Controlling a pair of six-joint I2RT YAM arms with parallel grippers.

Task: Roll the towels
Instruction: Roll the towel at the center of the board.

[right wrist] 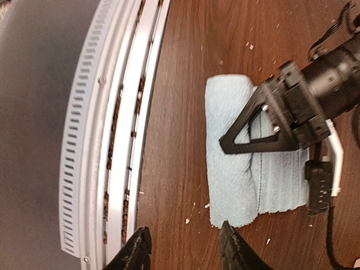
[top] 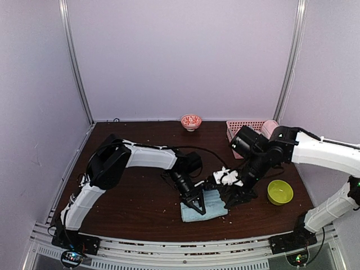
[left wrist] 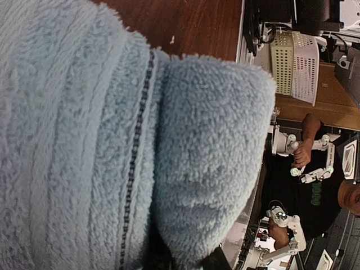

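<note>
The plain light-blue towel lies near the table's front centre, partly rolled from its near end. It fills the left wrist view and shows in the right wrist view. My left gripper sits on the roll, its dark fingers on either side of the rolled end, shut on it. My right gripper hovers just right of the towel, open and empty, one fingertip close to the towel's corner. The spotted towel is not in view.
A pink lattice basket stands at the back right with a pink object in it. A lime-green bowl sits right of my right gripper. A small patterned bowl is at the back. The metal rail runs along the near edge.
</note>
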